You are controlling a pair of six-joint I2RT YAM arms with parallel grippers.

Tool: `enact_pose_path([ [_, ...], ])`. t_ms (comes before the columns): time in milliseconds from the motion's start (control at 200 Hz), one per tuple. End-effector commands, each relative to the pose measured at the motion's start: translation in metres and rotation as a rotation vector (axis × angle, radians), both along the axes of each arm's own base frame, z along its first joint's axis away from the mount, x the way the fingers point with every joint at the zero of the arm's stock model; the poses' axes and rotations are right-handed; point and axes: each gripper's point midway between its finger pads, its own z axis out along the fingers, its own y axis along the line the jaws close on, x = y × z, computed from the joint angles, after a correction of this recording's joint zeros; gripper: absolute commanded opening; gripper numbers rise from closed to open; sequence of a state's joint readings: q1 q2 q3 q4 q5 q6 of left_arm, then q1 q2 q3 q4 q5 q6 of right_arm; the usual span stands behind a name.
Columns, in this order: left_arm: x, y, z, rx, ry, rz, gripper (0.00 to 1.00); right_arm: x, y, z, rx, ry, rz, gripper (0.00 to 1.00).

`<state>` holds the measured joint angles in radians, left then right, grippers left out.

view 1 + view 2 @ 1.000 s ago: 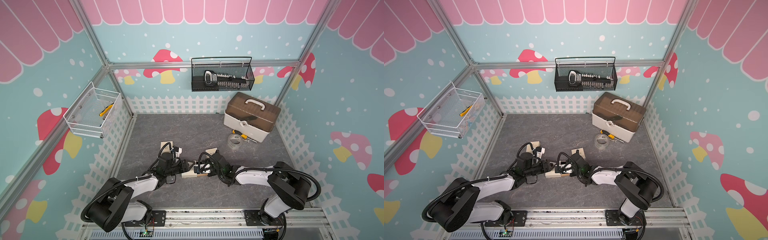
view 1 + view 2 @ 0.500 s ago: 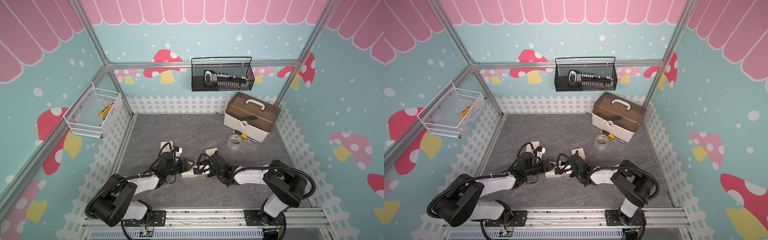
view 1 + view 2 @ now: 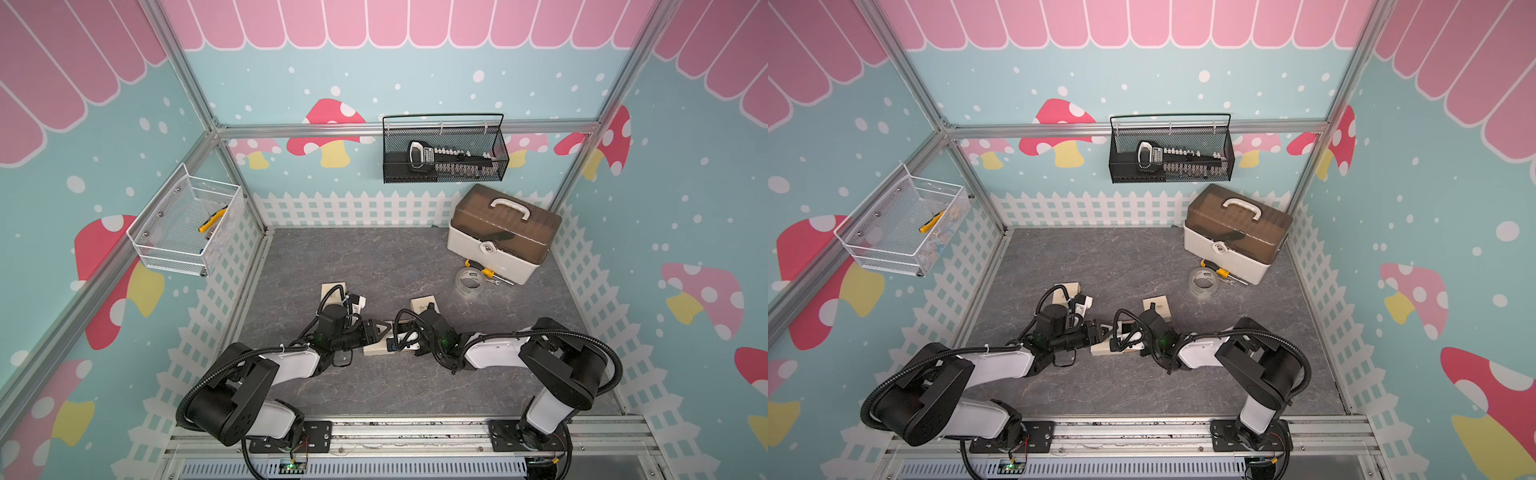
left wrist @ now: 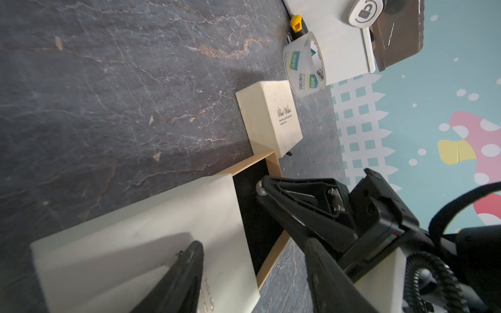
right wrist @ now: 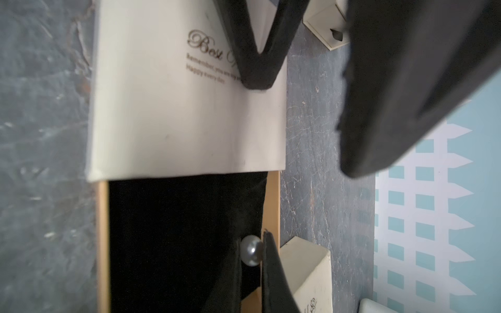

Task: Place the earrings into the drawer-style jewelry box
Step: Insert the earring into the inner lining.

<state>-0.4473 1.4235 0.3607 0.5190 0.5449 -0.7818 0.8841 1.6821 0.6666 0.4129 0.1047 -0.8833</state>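
Two arms: both are reaching low over the grey table (image 3: 374, 257) and meeting at the jewelry box (image 3: 374, 350) near the front middle.
Jewelry box: it is lying flat, with its cream sleeve (image 5: 176, 122) covering only part of the drawer (image 5: 176, 230). The drawer is sticking out toward the right arm and showing its black lining.
Right gripper (image 5: 252, 235): its thin fingertips are closing together on the earring (image 5: 252, 250) and pinching it.
Earring: this small pearly grey bead is sitting in that pinch over the drawer's black lining, close to the tan side wall. Whether it is touching the lining cannot be told.
Left gripper (image 3: 376, 330): its fingers are standing apart and gripping nothing. One finger (image 5: 257, 67) is resting its tip on the sleeve's top by the gold lettering, and the other (image 5: 393, 94) is hovering beside the box.
Small beige boxes: one (image 4: 271, 116) is lying just beside the drawer's open end, and another (image 3: 330, 289) is lying behind the left wrist.
Far right corner: a tape roll (image 3: 469, 282) and a yellow-handled screwdriver (image 3: 486, 272) are lying in front of a toolbox (image 3: 503, 237).
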Motion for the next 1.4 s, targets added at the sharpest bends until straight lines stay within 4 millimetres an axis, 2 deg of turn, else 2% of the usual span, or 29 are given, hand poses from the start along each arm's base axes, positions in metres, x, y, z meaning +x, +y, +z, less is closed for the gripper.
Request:
enact_pose_path([
  [0,0.004,-0.002,0.002,-0.01,-0.003,-0.006,0.61,-0.005,0.004,-0.007,-0.025,-0.001,0.037,0.0],
  [420,0.002,0.0,0.0,0.005,0.004,-0.003,0.61,-0.017,-0.001,-0.016,-0.065,0.05,0.057,0.0],
  [675,0.002,0.0,-0.001,0.01,0.004,-0.004,0.6,-0.016,0.0,-0.013,-0.047,0.065,0.035,0.17],
  [855,0.003,0.001,0.001,0.016,-0.002,-0.003,0.6,-0.013,0.002,-0.003,-0.018,0.056,0.014,0.26],
  [1101,0.004,0.0,0.003,0.02,-0.012,-0.008,0.6,-0.011,0.002,0.02,0.059,0.056,-0.025,0.3],
  [1251,0.005,-0.001,0.005,0.032,-0.021,-0.017,0.6,-0.005,0.0,0.043,0.203,0.136,-0.135,0.3],
  [1396,0.004,0.0,0.006,0.051,-0.027,-0.025,0.6,0.0,-0.012,0.058,0.357,0.294,-0.302,0.19],
])
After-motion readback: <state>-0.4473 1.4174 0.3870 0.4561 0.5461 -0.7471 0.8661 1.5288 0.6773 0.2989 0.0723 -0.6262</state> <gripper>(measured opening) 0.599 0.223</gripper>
